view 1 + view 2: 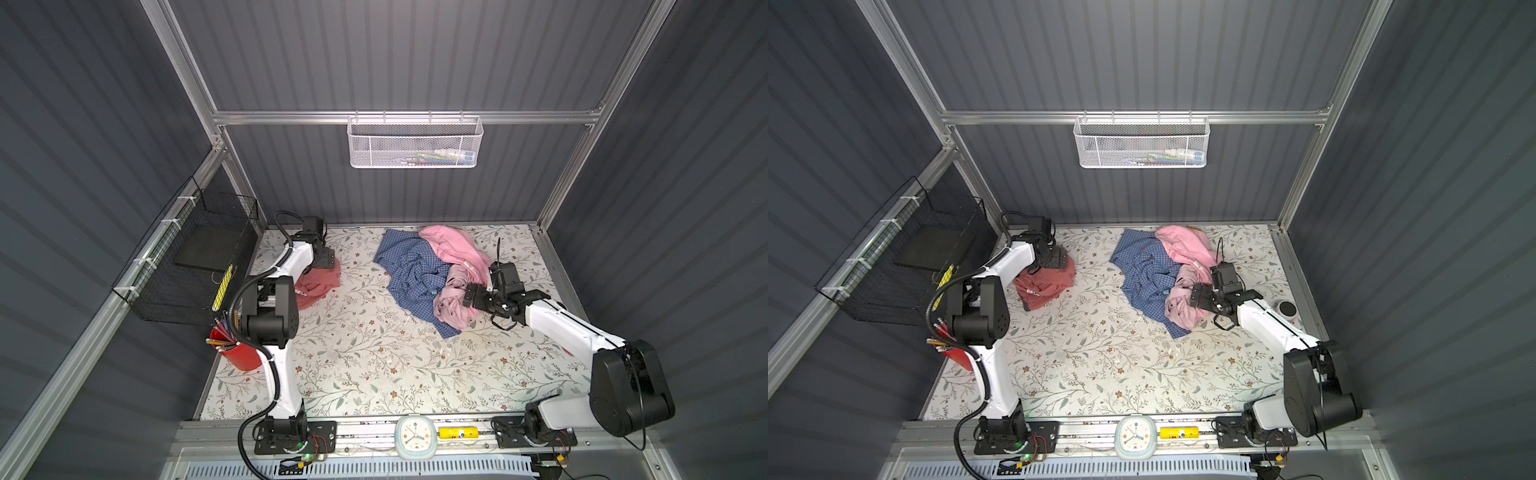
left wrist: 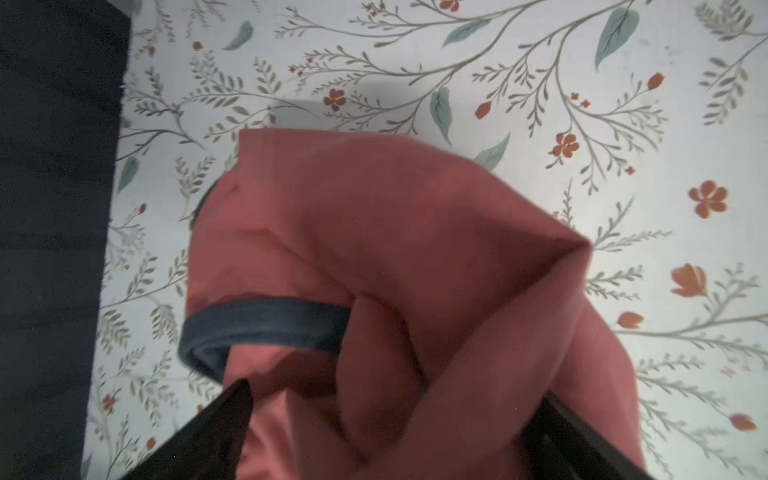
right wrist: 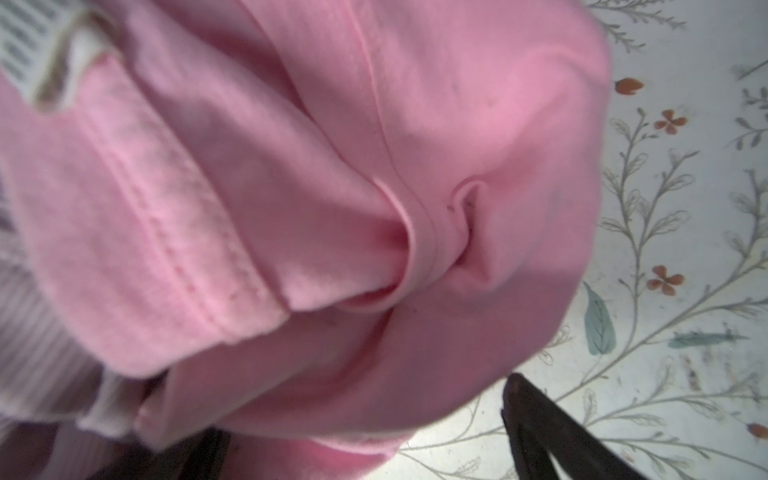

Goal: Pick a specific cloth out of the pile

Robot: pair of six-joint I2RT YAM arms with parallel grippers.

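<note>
Cloth (image 1: pixel 321 281) looked soft and limp, best pinched at a fold. Left fingers (image 2: pixel 216 432) stood spread astride it; right fingers (image 3: pixel 536 419) spread too.

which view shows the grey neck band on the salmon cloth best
The left wrist view: the neck band shows large and close. In both top views the cloth is small, partly behind the left arm. The right wrist view shows only pink fabric.

The left arm (image 1: pixel 284 374) rises from the near rail and reaches to the far left, its wrist bent so the left gripper (image 2: pixel 397 395) points down, fingers (image 2: pixel 224 419) spread wide; the right arm (image 1: pixel 569 328) stretches low toward the far middle; the right gripper (image 1: pixel 471 297) points down, jaws wide apart.
</note>
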